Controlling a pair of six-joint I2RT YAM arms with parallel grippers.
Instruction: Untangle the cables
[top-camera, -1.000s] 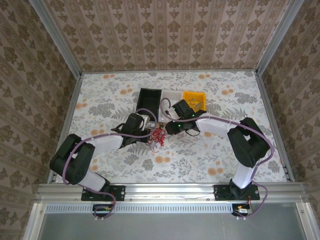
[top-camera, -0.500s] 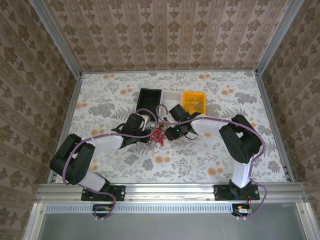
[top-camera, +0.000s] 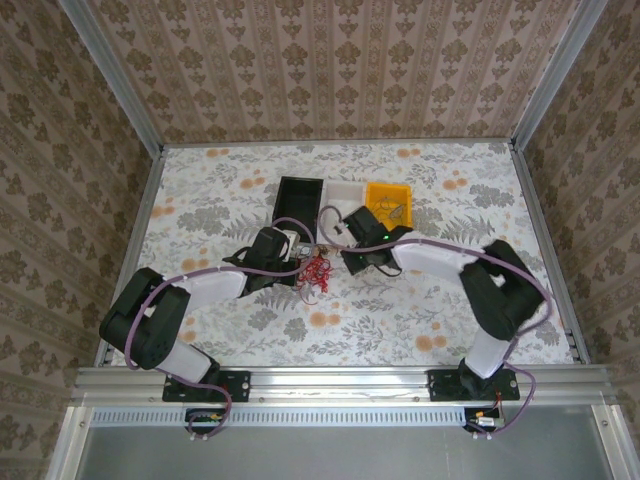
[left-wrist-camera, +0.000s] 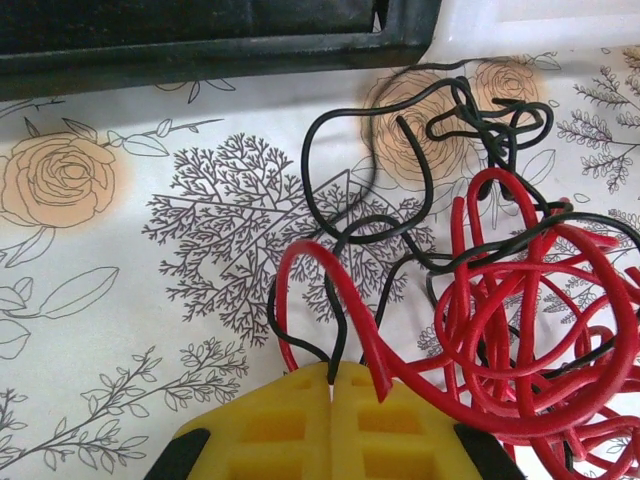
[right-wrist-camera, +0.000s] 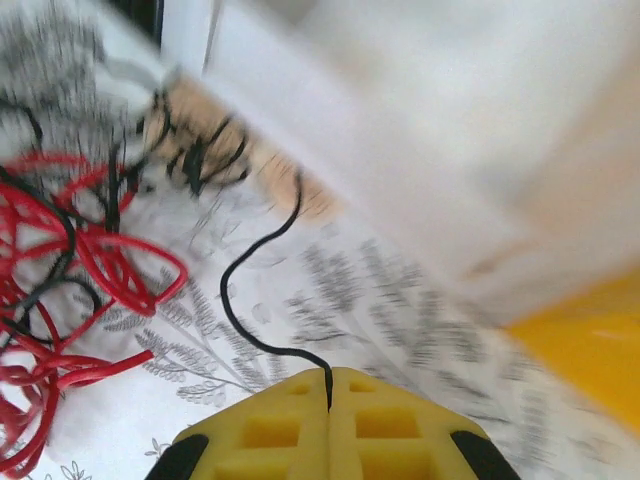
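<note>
The top camera is looking down from behind the arms (top-camera: 205, 288), while both wrist cameras are closely facing the same cables (top-camera: 317, 270) on the table (top-camera: 450, 300).

Floral table (top-camera: 450, 300): cables (top-camera: 318, 272), black bin (top-camera: 300, 181), white bin (top-camera: 345, 187), yellow bin (top-camera: 372, 200).

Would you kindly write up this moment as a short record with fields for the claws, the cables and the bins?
left claw: shut on strands of the cables
right claw: shut on a black cable
cables: red and black tangle lying on the table between the claws
bins: black bin, white bin, yellow bin, in a row beyond the tangle
</note>
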